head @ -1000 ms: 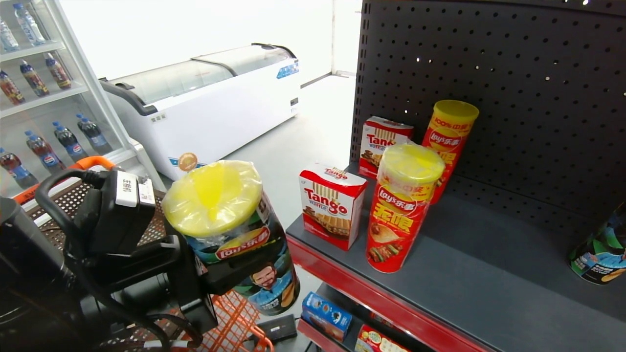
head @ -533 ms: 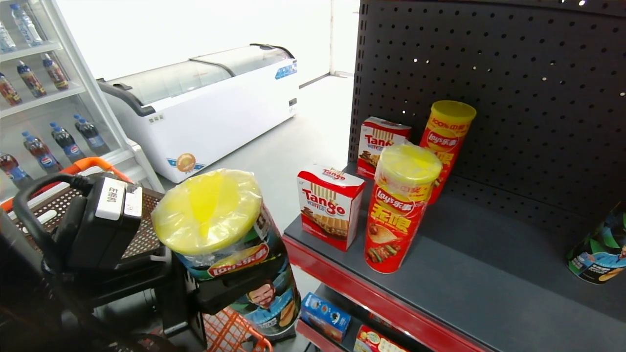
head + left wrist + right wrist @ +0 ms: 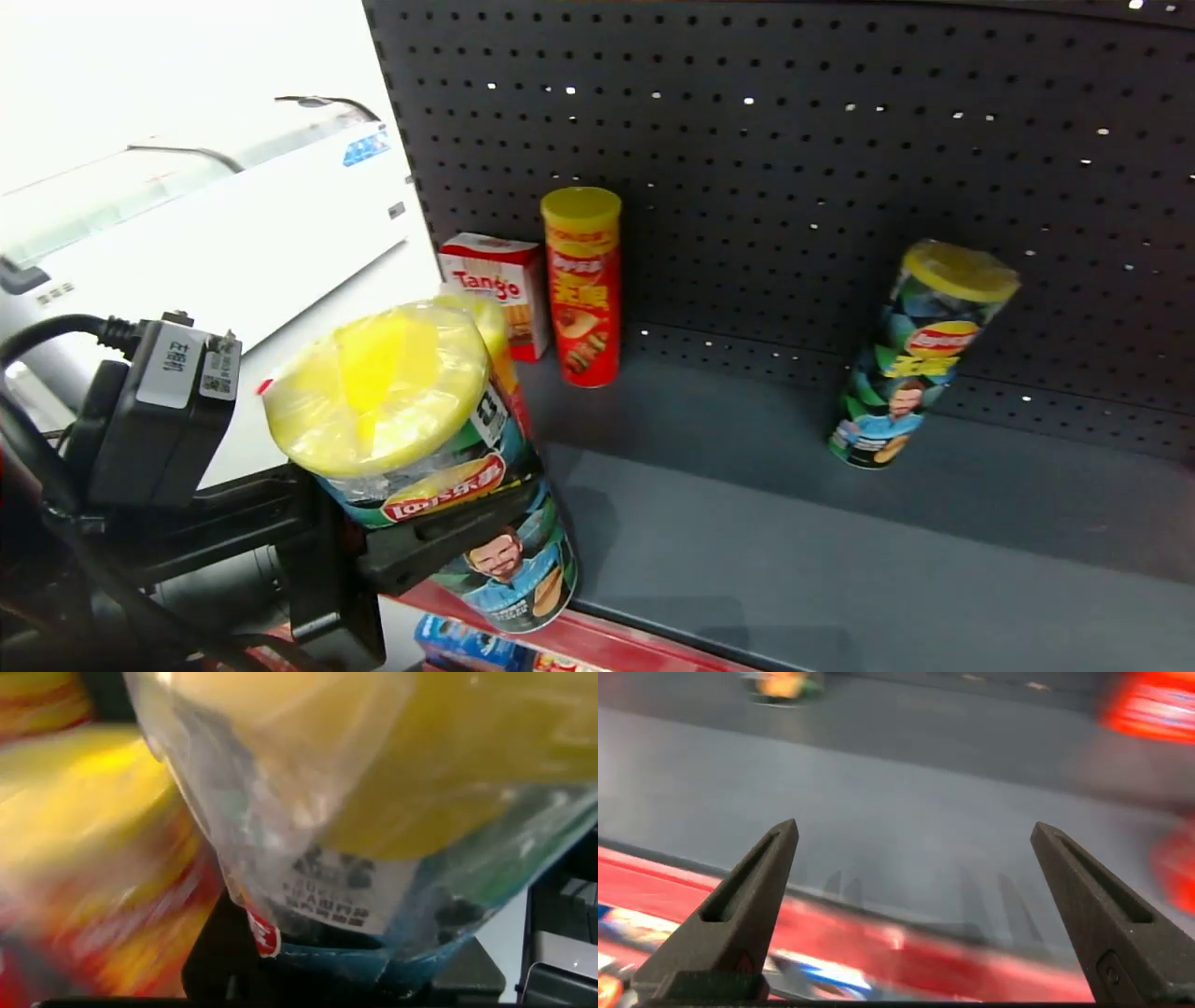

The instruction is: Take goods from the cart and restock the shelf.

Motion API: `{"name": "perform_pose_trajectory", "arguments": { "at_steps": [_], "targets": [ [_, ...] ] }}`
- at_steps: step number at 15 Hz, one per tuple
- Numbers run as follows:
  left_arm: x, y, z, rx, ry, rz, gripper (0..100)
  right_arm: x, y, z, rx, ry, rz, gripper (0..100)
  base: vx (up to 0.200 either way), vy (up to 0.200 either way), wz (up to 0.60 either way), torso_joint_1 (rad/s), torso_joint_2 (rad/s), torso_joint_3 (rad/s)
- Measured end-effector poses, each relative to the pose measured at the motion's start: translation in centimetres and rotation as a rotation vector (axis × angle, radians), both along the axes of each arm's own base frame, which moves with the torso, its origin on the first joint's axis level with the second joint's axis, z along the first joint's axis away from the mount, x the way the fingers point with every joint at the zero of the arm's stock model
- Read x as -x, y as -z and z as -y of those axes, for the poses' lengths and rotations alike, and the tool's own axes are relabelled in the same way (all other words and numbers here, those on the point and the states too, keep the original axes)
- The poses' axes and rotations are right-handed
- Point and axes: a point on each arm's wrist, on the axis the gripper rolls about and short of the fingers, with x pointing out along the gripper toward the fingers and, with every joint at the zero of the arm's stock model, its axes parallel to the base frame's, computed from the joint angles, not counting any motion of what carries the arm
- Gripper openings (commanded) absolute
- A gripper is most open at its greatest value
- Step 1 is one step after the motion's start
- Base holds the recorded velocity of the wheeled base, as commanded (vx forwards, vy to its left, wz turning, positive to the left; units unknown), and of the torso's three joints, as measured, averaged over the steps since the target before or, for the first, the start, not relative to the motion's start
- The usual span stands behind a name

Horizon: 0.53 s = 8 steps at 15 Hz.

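Held item: green chip can (image 3: 425,439), yellow lid, upright at the front left edge of the shelf (image 3: 794,551).
Left gripper (image 3: 439,534): clamped across the can's mid-body.
Handling: probably light, thin-walled and film-slick, so grip the midsection with moderate squeeze.
Right gripper (image 3: 915,915): fingers spread, nothing between them.
View difference: the left wrist view shows the lid film up close, while the head view shows a matching can (image 3: 920,355) standing at the back of the shelf.

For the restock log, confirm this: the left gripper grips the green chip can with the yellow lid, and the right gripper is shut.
Not quite. The right gripper is open: the right wrist view shows its fingers wide apart. The left gripper does grip the green chip can.
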Motion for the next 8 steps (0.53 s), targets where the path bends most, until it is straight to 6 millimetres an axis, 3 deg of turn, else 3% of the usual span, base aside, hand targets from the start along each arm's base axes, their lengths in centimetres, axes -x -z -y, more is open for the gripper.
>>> {"name": "perform_pose_trajectory", "arguments": {
  "at_steps": [4,8],
  "targets": [
    [-0.01,-0.02,-0.04,0.001,-0.002,0.001,0,0.0,0.0,0.0,0.0,0.0,0.0,100,0.0,0.0,-0.6,0.002,0.0,0.007],
    [-0.06,0.07,-0.13,-0.001,-0.009,-0.001,0,0.0,0.0,0.0,0.0,-0.001,0.0,100,0.0,0.0,0.0,0.0,0.0,0.0]
  ]
}}
